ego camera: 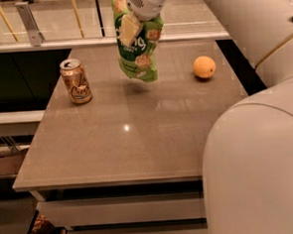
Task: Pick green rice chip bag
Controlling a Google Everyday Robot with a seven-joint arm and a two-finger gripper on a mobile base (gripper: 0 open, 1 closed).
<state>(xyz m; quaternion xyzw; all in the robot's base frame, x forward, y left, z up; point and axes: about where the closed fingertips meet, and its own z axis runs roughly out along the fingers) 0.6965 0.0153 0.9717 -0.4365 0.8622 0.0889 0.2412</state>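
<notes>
Green rice chip bag (139, 60) hung up and to the right of the can (76, 81), pinched near its top by the gripper (133, 28). One pale flat finger (129, 29) pressed on the front; the other was behind the pouch, so couldn't see it. Bag was crinkly light-green film w/ a darker green patch, white letters and round tan rice-cake pics, and its top ran off the frame. Bottom edge looked just clear of the table (138, 139), faint shadow under it. Can was a short coppery metal cylinder, upright, w/ script on the side I couldn't read. Further right of the can, past the bag, sat a smooth round orange (204, 67). Tabletop was glossy grey-brown, w/ a small glare spot nearer the camera than the can. Big smooth white arm shell (259, 171) blocked the right side, cut off by the frame.
</notes>
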